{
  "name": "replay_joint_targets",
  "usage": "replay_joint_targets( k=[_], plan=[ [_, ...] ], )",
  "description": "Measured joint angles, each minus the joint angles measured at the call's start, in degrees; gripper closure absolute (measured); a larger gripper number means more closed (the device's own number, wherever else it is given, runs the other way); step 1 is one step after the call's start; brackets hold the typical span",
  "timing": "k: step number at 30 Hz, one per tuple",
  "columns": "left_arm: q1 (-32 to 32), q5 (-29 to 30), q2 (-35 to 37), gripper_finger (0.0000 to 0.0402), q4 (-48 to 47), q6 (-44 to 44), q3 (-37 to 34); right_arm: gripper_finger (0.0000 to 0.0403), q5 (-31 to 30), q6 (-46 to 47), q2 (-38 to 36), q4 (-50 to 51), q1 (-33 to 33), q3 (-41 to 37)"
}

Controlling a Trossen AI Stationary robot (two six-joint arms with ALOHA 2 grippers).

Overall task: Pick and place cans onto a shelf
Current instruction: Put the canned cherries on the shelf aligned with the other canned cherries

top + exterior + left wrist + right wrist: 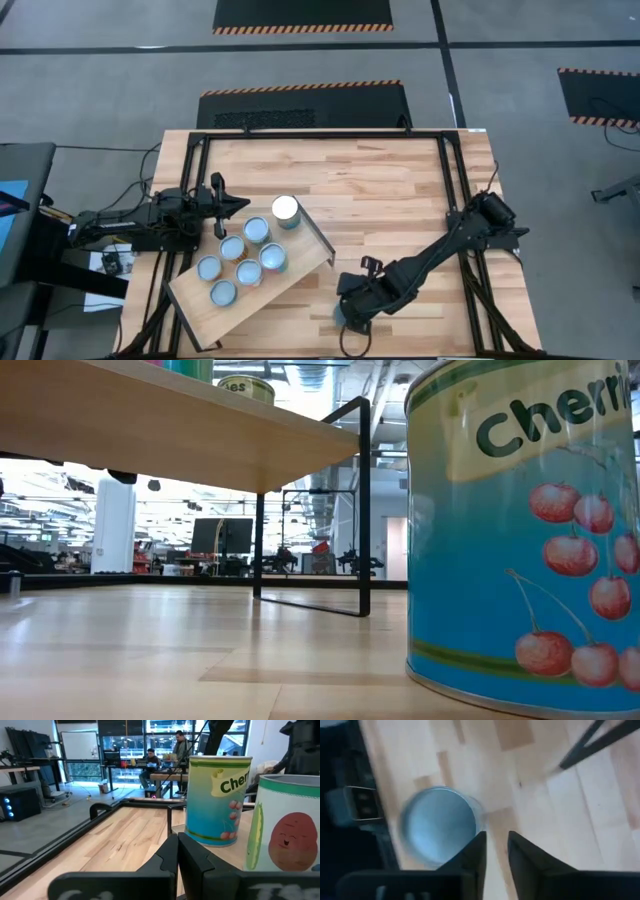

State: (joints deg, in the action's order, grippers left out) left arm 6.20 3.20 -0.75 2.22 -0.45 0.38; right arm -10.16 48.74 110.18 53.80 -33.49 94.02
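The shelf (290, 275) is a light-wood board lying askew on the table's near left; the low view shows it raised on dark legs (364, 510). Several cans with pale blue tops (246, 272) stand on it, and a larger white-topped can (285, 209) stands at its far end. One teal cherry can (520, 530) stands on the table near the near edge, and its blue top shows in the right wrist view (439, 825). My right gripper (497, 837) hovers over the table beside this can, fingers pointing down, narrowly open and empty. My left gripper (179, 851) is shut and empty, level, by the shelf's left side.
Black frame rails (455, 180) run along the tabletop's edges. The shelf's dark raised end bar (318, 232) faces the table's middle. In the left wrist view a cherry can (217, 800) and a can with a red vegetable label (285, 827) stand just ahead of the fingers. People sit in the room behind.
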Motion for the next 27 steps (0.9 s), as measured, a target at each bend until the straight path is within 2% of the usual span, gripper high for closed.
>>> replay_joint_targets(
  k=[5, 10, 27],
  plan=[
    [0.00, 0.04, 0.02, 0.0401, -0.01, 0.02, 0.00, 0.0260, 2.65, 0.47, 1.35, -1.62, 0.43, 0.00],
    [0.00, 0.05, 0.02, 0.0401, -0.01, 0.04, -0.02, 0.0249, 3.79, 0.78, 2.14, -2.72, 1.15, 0.05],
    [0.00, 0.10, 0.00, 0.0401, 0.00, 0.05, -0.02, 0.0341, 3.04, -1.23, 2.70, -2.84, 2.53, -0.19]
  ],
)
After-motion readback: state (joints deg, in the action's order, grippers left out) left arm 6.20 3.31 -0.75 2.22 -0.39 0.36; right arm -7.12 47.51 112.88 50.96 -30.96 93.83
